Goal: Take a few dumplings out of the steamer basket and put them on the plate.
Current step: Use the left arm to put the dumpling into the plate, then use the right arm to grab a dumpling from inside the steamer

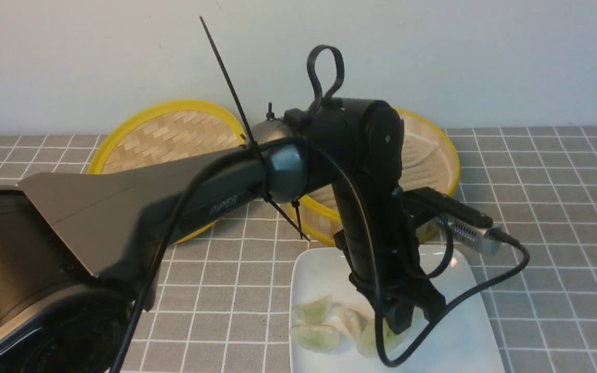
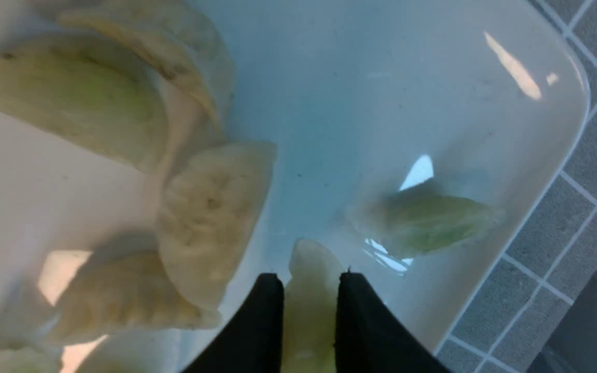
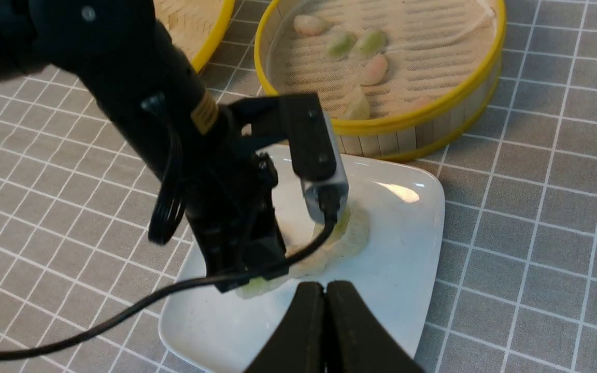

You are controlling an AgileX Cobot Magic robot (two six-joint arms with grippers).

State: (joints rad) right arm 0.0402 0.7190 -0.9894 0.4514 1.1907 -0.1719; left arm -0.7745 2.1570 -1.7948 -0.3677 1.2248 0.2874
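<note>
left wrist view: left tool (image 2: 311, 278) pinches dumpling (image 2: 313, 256) over plate (image 2: 381, 77)

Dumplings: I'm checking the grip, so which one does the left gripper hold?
The pale green dumpling pinched in the left gripper; the others lie free on the plate and in the steamer basket.

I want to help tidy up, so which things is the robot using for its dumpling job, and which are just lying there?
In the job:
- dumplings
- held dumpling, pinched in the left end effector
- steamer basket
- plate

Just lying about:
- woven lid
- checked tablecloth
- right end effector, shut and holding nothing
</note>
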